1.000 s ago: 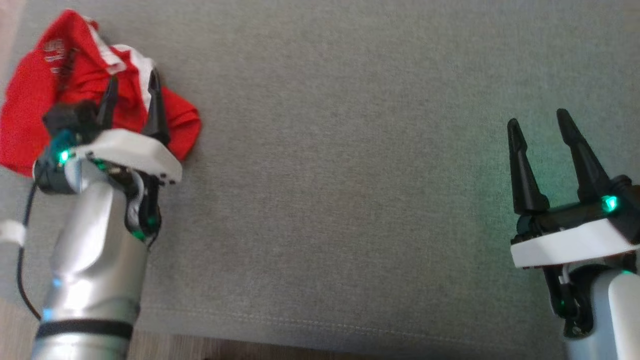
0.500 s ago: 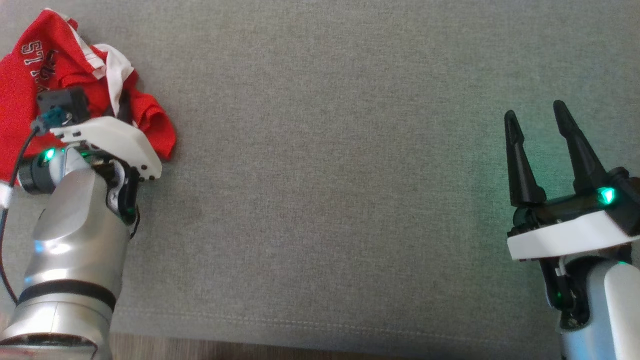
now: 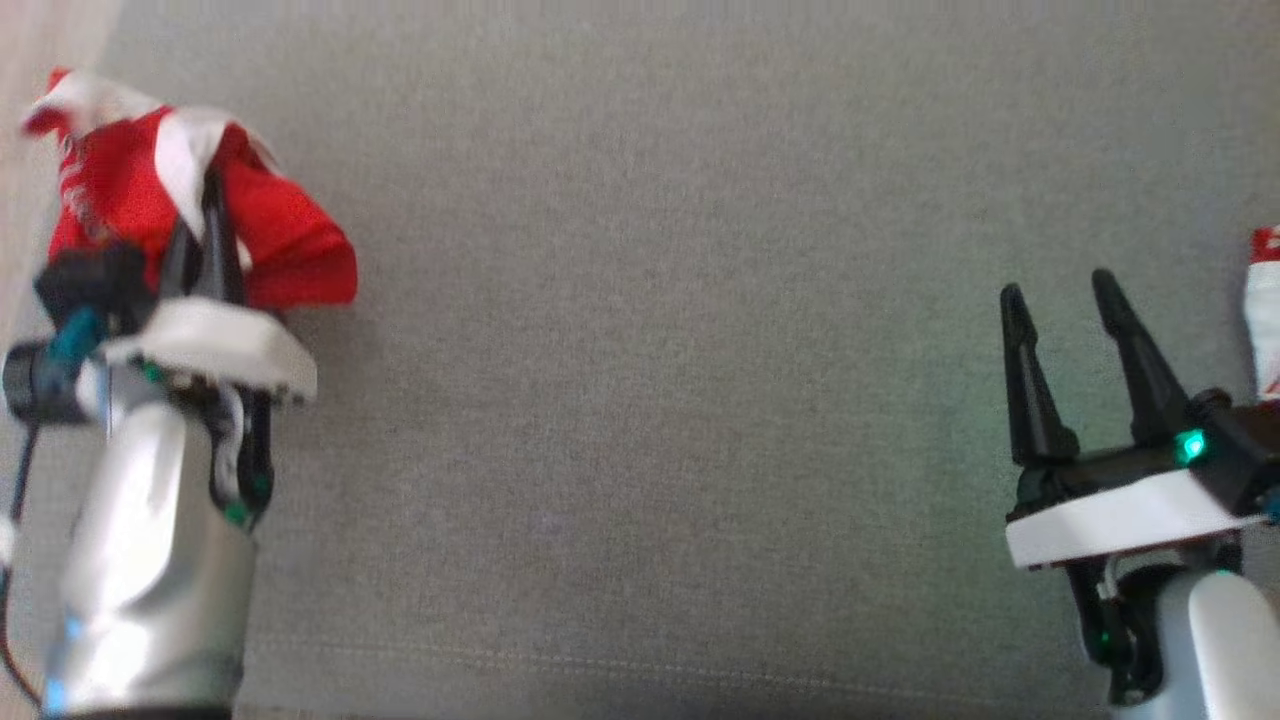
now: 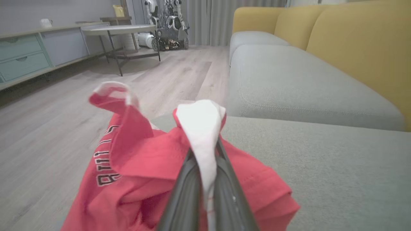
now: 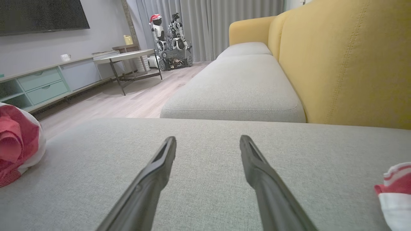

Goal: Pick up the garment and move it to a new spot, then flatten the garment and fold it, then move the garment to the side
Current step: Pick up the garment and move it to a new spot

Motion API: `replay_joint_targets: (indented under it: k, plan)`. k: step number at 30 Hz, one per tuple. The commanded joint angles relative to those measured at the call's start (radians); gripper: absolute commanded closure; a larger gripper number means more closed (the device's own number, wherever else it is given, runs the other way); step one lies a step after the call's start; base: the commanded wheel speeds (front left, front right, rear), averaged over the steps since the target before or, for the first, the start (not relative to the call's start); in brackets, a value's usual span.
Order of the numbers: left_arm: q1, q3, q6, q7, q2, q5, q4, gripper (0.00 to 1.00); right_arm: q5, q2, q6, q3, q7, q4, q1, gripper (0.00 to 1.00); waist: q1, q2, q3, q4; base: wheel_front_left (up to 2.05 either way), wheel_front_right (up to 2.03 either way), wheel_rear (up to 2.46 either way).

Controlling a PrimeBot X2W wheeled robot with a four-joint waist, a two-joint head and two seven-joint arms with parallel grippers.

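The garment (image 3: 295,250) is a red shirt with white trim and dark lettering, bunched at the far left of the grey cushion (image 3: 660,350). My left gripper (image 3: 210,190) is shut on a white-edged fold of it. In the left wrist view the fingers pinch that white fold, and the red garment (image 4: 138,160) hangs bunched around my left gripper (image 4: 205,154). My right gripper (image 3: 1055,285) stands open over bare cushion at the right, far from the garment. The right wrist view has my right gripper (image 5: 208,138) with nothing in it and the garment (image 5: 16,141) at the left edge.
Another red and white cloth (image 3: 1265,310) lies at the right edge, just right of my right gripper, also cloth (image 5: 395,189). A yellow sofa backrest (image 5: 346,64) rises on the right. Wooden floor (image 4: 48,128) lies beyond the cushion's left edge.
My left gripper went from open over the garment to shut on its white-edged fold, which now stands drawn up. The head camera shifted. My right gripper stayed open.
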Motion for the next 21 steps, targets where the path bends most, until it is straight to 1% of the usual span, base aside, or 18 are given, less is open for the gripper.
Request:
replay_joint_targets:
  k: [1,7,15,18,21]
  plan:
    - [0.026,0.039,0.012,-0.012,0.048,0.012,-0.074,1.00,0.004,0.006,-0.001,0.024,-0.009,-0.028,0.000,0.00,0.0000,0.0000,-0.050,-0.009,0.00,0.00,0.00]
    - [0.230,0.038,0.044,-0.009,0.041,0.026,-0.314,1.00,0.007,0.021,-0.001,0.040,-0.014,-0.007,0.036,0.00,0.0000,0.0000,-0.132,-0.044,0.00,0.00,0.00]
    - [0.437,-0.002,0.090,0.066,0.031,0.048,-0.600,1.00,0.009,0.033,-0.001,0.038,-0.012,-0.008,0.071,0.00,0.0000,0.0000,-0.179,-0.101,0.00,0.00,0.00]
    - [0.471,-0.027,0.091,0.094,0.018,0.044,-0.659,1.00,0.010,0.035,-0.001,0.039,-0.010,-0.011,0.073,0.00,0.0000,0.0000,-0.181,-0.128,0.00,0.00,0.00]
    - [0.470,-0.065,0.072,0.115,0.003,0.035,-0.675,1.00,0.011,0.036,-0.001,0.045,-0.007,-0.014,0.068,0.00,0.0000,0.0000,-0.174,-0.165,0.00,0.00,0.00]
